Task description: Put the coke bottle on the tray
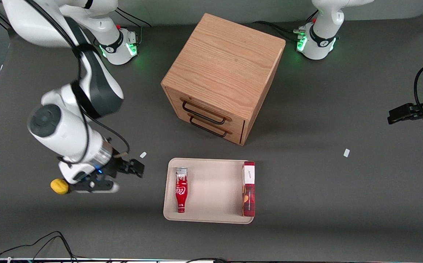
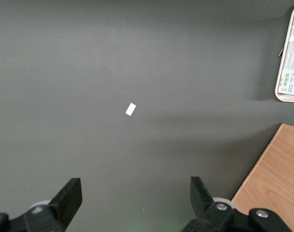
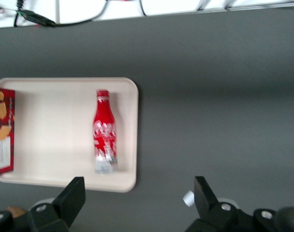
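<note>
Box [image 1: 249, 189] cut off in wrist view; tray [image 1: 211, 190] holds coke bottle [image 1: 181, 190] lying flat plus box; gripper [image 1: 133, 168] released, empty, beside tray.

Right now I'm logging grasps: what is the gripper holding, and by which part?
Nothing. The gripper is open beside the tray; the coke bottle lies on it.

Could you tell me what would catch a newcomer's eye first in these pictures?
Probably the red coke bottle lying on its side in the cream tray, with a longer red box along the tray's edge toward the parked arm's end. The wooden drawer cabinet stands farther from the camera than the tray. The open gripper hovers beside the tray, near a small yellow object.
</note>
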Robot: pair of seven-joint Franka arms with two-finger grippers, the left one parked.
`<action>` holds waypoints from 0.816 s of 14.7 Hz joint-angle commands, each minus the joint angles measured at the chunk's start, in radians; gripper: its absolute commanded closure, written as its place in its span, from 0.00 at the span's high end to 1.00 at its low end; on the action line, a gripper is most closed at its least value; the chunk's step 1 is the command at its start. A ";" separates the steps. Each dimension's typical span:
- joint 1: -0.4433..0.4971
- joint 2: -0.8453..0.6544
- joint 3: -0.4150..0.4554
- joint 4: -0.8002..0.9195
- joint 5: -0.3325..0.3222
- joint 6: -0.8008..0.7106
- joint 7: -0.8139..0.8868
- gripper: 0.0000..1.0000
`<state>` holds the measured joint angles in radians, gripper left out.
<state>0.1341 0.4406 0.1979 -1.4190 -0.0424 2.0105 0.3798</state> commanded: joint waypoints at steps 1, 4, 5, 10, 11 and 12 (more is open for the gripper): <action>-0.011 -0.270 -0.078 -0.288 0.076 -0.007 -0.070 1.00; -0.010 -0.460 -0.164 -0.469 0.081 -0.022 -0.178 1.00; -0.008 -0.518 -0.196 -0.513 0.081 -0.042 -0.211 1.00; -0.005 -0.654 -0.275 -0.535 0.079 -0.241 -0.255 1.00; -0.005 -0.661 -0.275 -0.529 0.079 -0.274 -0.277 1.00; -0.005 -0.663 -0.275 -0.517 0.078 -0.292 -0.282 1.00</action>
<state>0.1232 -0.1979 -0.0743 -1.9253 0.0097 1.7476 0.1342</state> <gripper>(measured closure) 0.000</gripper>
